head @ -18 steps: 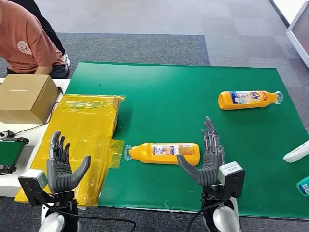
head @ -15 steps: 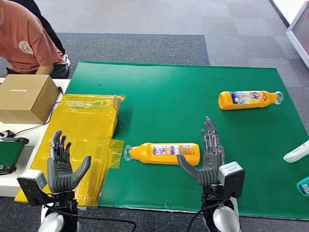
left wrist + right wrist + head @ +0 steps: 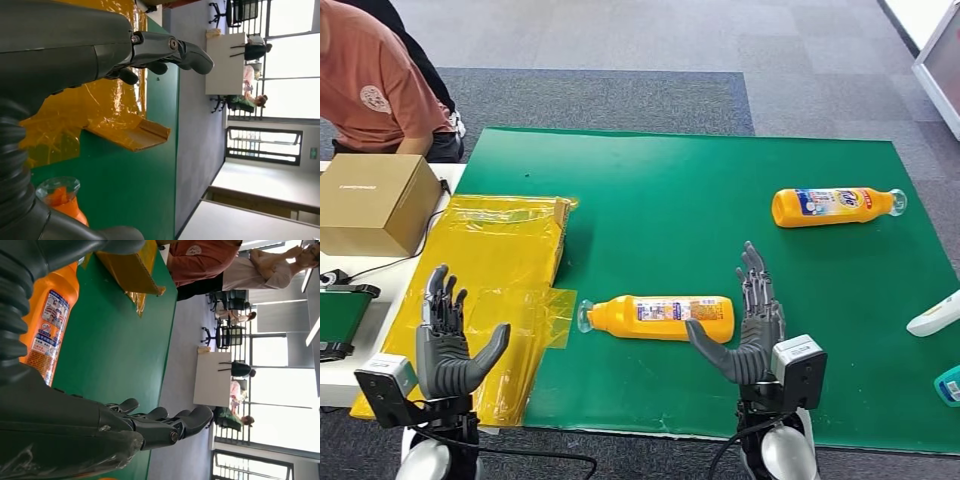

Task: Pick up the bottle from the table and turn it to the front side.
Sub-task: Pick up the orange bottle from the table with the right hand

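Observation:
An orange bottle [image 3: 663,318] lies on its side on the green mat [image 3: 682,220], clear cap toward my left, its small-print label facing up. My right hand [image 3: 754,325] stands open just to the right of its base, thumb well above the bottle, holding nothing. The right wrist view looks across the bottle [image 3: 47,325] past my hand's fingers [image 3: 162,425]. My left hand [image 3: 450,340] is open over the yellow plastic sheet, apart from the bottle. The clear cap [image 3: 58,189] appears in the left wrist view. A second orange bottle [image 3: 833,206] lies at the far right.
A crumpled yellow plastic sheet [image 3: 497,275] covers the mat's left side. A cardboard box [image 3: 373,200] sits on the white table at left, with a person in an orange shirt [image 3: 373,85] behind it. White and teal objects [image 3: 935,315] lie at the right edge.
My left hand has shifted very slightly. The right hand and both bottles stay where they were.

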Available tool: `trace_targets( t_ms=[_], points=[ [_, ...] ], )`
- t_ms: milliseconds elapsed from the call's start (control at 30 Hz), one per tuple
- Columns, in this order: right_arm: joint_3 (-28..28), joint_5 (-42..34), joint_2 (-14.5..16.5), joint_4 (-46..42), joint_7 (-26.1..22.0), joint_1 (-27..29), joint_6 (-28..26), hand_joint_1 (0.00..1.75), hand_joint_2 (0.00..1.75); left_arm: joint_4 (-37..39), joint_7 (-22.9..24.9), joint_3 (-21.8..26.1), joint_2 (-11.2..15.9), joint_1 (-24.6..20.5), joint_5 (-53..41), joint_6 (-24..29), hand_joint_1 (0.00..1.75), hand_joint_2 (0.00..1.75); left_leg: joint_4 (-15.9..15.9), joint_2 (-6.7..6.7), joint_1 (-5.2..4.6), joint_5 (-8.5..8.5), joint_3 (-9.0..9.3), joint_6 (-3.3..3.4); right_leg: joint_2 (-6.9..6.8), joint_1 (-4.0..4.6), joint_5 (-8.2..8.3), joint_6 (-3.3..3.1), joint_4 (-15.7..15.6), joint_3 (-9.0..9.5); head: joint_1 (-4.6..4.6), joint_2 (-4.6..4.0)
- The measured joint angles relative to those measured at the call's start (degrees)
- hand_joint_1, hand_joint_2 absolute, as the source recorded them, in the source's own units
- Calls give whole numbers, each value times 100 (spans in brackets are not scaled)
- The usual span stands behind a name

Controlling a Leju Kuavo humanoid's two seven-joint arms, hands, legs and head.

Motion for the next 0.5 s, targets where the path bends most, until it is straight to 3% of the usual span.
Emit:
trace_targets(
  t_ms=[200,300,400,500],
  points=[
    [0,51,-1,0,19,-1,7,0,175,1,27,4,8,4,62,-38,0,175,0,0,0,0,0,0,0,0,0,0,0,0,1,-1],
    [7,701,-16,3,189,-10,-296,0,175,2,71,6,7,7,58,-56,0,175,0,0,0,0,0,0,0,0,0,0,0,1,1,0],
    [36,2950,-83,56,1045,-75,-859,0,175,0,151,17,-7,21,-78,-115,0,175,0,0,0,0,0,0,0,0,0,0,0,2,1,0],
    [69,5420,-191,328,2020,-233,-847,0,175,-31,264,41,-32,34,-305,-262,0,175,0,0,0,1,0,0,0,0,1,1,0,3,1,0]
  ],
)
